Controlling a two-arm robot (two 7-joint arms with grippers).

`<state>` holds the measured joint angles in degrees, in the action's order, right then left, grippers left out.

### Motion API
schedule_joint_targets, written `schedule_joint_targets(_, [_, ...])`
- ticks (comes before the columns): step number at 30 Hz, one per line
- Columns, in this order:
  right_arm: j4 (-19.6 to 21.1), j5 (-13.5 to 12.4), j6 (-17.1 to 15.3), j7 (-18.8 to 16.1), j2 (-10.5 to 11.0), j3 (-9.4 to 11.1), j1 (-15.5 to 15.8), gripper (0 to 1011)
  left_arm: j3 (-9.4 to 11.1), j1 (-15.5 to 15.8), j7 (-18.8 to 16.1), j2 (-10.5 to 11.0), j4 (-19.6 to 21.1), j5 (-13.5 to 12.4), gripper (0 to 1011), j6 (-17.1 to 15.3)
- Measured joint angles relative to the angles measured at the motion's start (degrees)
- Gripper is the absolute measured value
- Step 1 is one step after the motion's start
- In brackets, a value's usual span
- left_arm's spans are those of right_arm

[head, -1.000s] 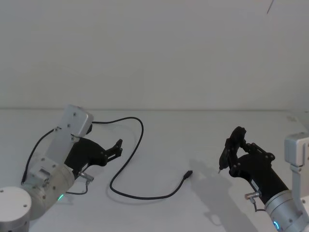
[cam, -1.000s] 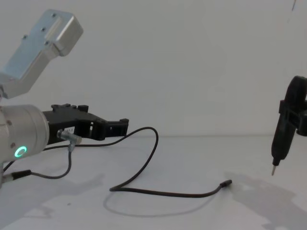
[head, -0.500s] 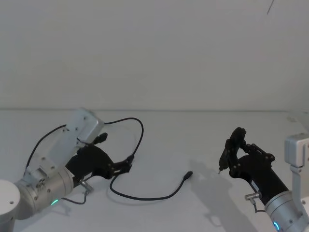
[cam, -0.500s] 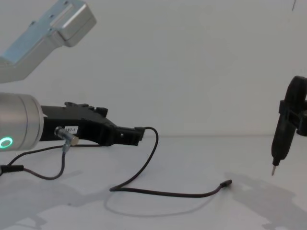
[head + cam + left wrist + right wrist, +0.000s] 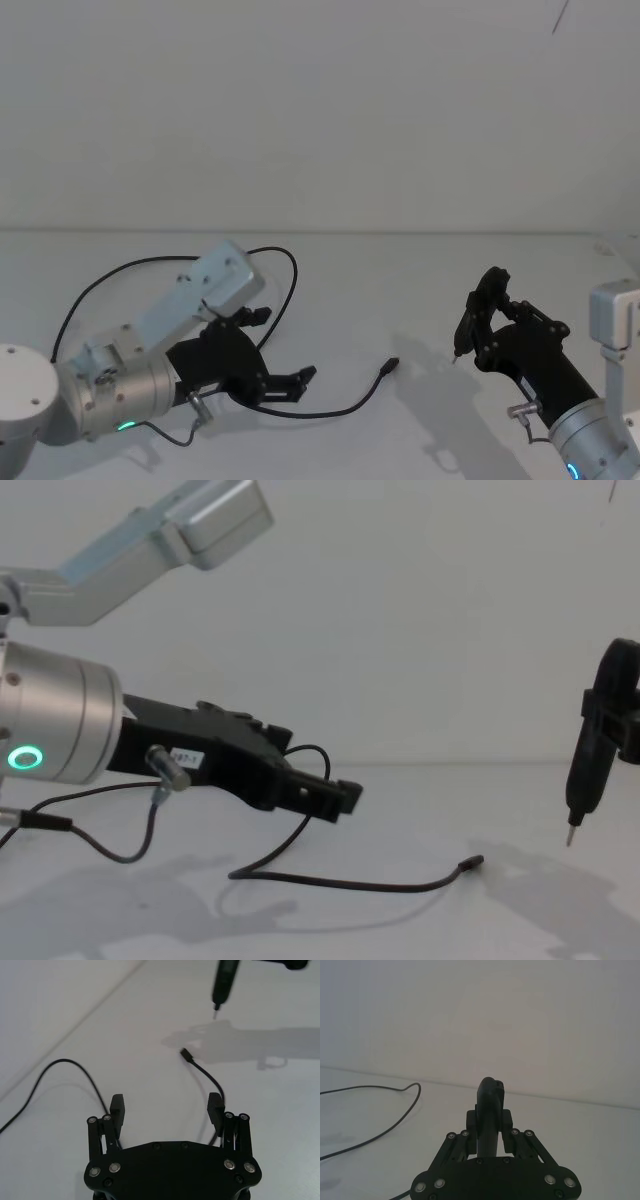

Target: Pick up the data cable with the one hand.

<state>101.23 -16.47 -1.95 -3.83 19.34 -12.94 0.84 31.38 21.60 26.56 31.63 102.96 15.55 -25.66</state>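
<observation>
Soft, even, overhead-ish light, a bit dim, so only pale fuzzy-edged shadows lie on the white table [image 5: 420, 810], and the green ring light [image 5: 25, 758] glows.

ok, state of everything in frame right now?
Cable: slack on the table, ungripped, plug end free.
Left end effector: open, above the cable's middle stretch.
Right end effector: shut on the pen tool, off to the right.
Pen tool: held tip down, above the table.

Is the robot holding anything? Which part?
The right gripper clamps the pen-like tool by its upper body. The left gripper, open over the data cable, holds nothing.
</observation>
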Motion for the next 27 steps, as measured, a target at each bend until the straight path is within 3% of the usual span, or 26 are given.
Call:
schedule_joint_targets(11, [0.0,0.0,0.0,0.0,0.0,0.0,0.0,279,4.1,3.19,3.13,-0.34,-1.15,-2.31,1001,-3.74])
schedule_joint_targets(27, [0.0,0.0,0.0,0.0,0.0,0.0,0.0,279,7.53,4.87,3.69,-3.02,-2.87,-5.08,1001,-6.05])
